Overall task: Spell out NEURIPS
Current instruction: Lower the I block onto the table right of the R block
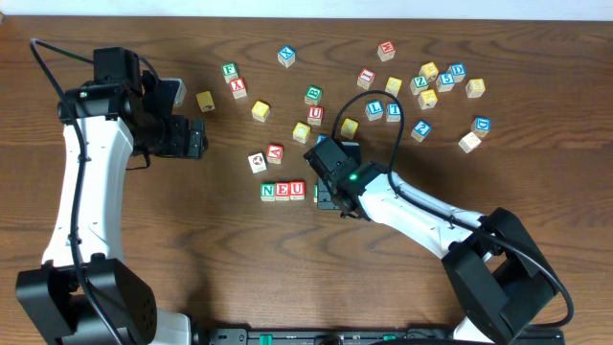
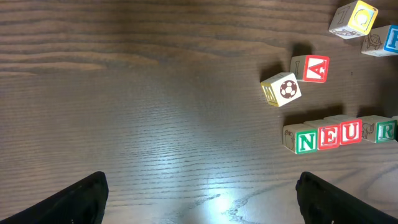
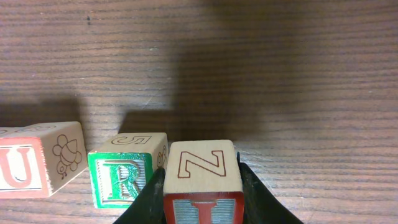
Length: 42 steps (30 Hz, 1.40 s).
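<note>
Green N (image 2: 305, 141), red E (image 2: 328, 136), red U (image 2: 351, 132), green R (image 2: 385, 130), red-bordered I (image 3: 202, 208), on brown wood-grain table (image 2: 155, 93).

- Bare table (image 1: 192, 244) lies open to the left of the N-E-U row (image 1: 283, 191) and in front of it.
- Behind the row, the ball cube (image 1: 257, 162) and the A cube (image 1: 275, 153) stand near, with a strip of wood between them and the row.
- R (image 3: 124, 177) sits just beside the held cube (image 3: 202, 177). A finger (image 3: 144, 202) of the right gripper (image 1: 326, 197) fills the narrow gap.
- The right arm (image 1: 412, 206) blocks the row's right end.
- The left gripper (image 2: 205, 199), jaws wide, hangs over bare wood, well apart from the row.
</note>
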Available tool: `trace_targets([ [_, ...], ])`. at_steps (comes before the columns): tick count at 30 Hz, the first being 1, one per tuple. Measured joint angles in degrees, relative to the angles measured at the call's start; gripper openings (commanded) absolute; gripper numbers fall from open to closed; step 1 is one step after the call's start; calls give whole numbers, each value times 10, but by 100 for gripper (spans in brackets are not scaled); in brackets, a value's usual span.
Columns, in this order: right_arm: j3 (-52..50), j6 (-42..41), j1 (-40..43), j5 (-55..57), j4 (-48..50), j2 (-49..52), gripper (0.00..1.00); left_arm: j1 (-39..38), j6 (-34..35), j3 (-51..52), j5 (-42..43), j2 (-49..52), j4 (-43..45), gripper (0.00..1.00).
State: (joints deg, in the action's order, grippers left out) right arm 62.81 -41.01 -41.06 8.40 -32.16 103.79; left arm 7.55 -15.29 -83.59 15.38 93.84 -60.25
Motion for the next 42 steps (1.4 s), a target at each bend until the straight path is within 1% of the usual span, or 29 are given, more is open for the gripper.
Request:
trace_targets([
  [22, 0, -1, 0, -16, 18, 0, 1, 0, 0, 0, 0, 0, 0, 95],
  [42, 0, -50, -20, -18, -2, 1, 1, 0, 0, 0, 0, 0, 0, 95],
])
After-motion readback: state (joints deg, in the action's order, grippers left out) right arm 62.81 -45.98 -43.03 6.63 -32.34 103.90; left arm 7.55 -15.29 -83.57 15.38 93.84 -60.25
